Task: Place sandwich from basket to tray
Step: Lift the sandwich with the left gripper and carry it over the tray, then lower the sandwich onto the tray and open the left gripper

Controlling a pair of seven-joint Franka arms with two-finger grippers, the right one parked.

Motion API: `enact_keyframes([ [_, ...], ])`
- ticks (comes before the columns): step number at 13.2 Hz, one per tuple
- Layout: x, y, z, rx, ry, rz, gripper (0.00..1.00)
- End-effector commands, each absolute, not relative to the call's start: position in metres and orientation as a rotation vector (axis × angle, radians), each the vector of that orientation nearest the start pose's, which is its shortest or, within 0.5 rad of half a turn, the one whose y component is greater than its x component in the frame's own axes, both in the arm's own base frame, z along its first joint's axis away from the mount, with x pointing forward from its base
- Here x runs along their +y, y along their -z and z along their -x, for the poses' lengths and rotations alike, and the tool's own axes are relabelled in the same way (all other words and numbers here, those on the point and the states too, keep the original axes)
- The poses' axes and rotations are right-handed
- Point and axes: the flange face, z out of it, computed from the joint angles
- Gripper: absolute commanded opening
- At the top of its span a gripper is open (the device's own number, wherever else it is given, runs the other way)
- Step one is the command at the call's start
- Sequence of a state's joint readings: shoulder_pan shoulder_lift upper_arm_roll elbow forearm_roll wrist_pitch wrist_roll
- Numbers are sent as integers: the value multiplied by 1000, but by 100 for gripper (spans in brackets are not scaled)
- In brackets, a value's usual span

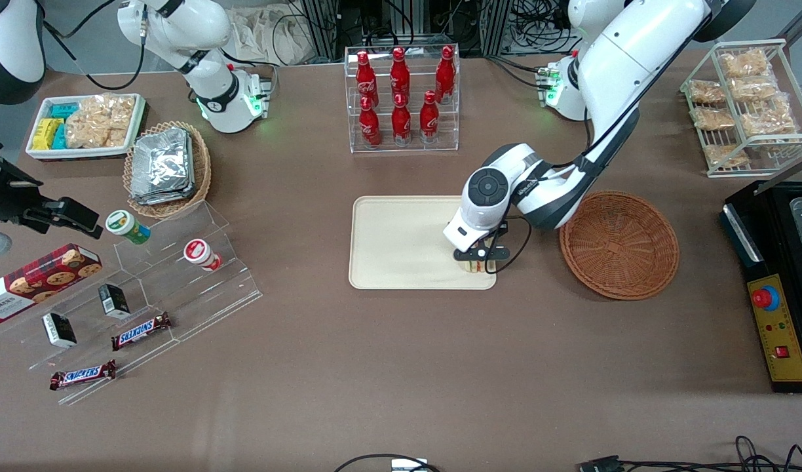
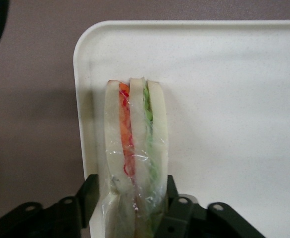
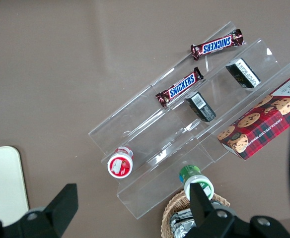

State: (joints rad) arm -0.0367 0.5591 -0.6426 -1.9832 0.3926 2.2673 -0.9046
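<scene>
The sandwich [image 2: 135, 144], a pale-bread wedge with orange-red and green filling in clear wrap, stands on edge on the cream tray [image 2: 234, 99]. It is at the tray corner that is nearest the front camera and the basket. My left gripper [image 2: 132, 198] is opening around the sandwich, with one black finger [image 2: 91, 193] beside each bread face. In the front view the gripper [image 1: 477, 263] points straight down over that corner of the tray [image 1: 401, 242], and only a sliver of the sandwich [image 1: 473, 267] shows under it. The reddish-brown wicker basket [image 1: 618, 244] sits beside the tray with nothing in it.
A clear rack of red bottles [image 1: 401, 98] stands farther from the camera than the tray. A black control box with a red button [image 1: 778, 295] and a wire rack of snack bags [image 1: 745, 105] lie past the basket. A tan basket of foil packets [image 1: 167, 169] and an acrylic stepped display [image 1: 145, 288] are toward the parked arm's end.
</scene>
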Motion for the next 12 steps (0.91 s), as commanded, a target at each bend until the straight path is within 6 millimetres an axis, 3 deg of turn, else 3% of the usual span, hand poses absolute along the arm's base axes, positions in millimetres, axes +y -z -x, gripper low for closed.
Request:
enact_keyframes([
  [1, -360, -227, -475, -32, -161, 3070, 100],
  [5, -360, -229, -476, -31, -156, 3071, 100],
  [7, -359, -240, -479, -35, -128, 3075, 100],
  [9, -358, -287, -489, -125, -93, 3075, 100],
  [12, -345, -417, -511, -192, -94, 3037, 100],
])
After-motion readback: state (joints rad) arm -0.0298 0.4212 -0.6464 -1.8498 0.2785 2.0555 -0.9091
